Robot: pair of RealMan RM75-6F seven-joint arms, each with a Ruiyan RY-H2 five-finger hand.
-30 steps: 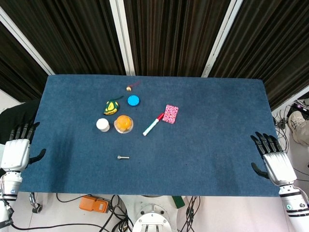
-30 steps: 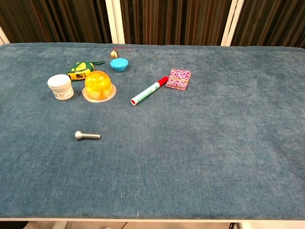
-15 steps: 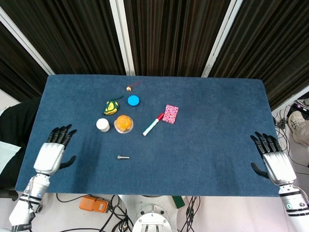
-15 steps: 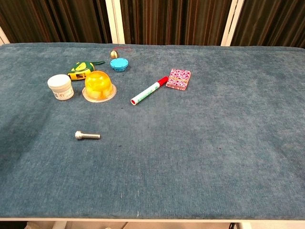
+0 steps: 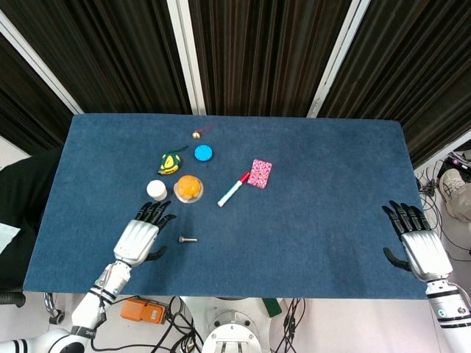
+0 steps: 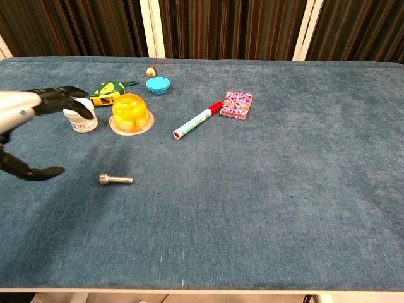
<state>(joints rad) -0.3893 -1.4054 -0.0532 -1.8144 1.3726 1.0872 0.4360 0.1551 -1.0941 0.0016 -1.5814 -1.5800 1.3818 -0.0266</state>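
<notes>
- Bolt [image 5: 188, 239]: just one, lying on the blue table [image 5: 316, 213] right beside the left hand [image 5: 138, 237], which is hovering open, holding nothing.
- One white jar [image 5: 156, 189], one orange cup [image 5: 188, 188], one marker [image 5: 233, 189] are sitting beyond.
- Right hand [image 5: 414, 243] is idling open at the right edge.

Bright, even overhead light — soft, faint shadows.

Chest view's edge cuts off the left hand [image 6: 25, 120], which partly hides the white jar [image 6: 82, 120].

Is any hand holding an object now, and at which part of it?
Nothing is held. The left hand hovers open beside the metal bolt; the right hand is open at the table edge.
</notes>
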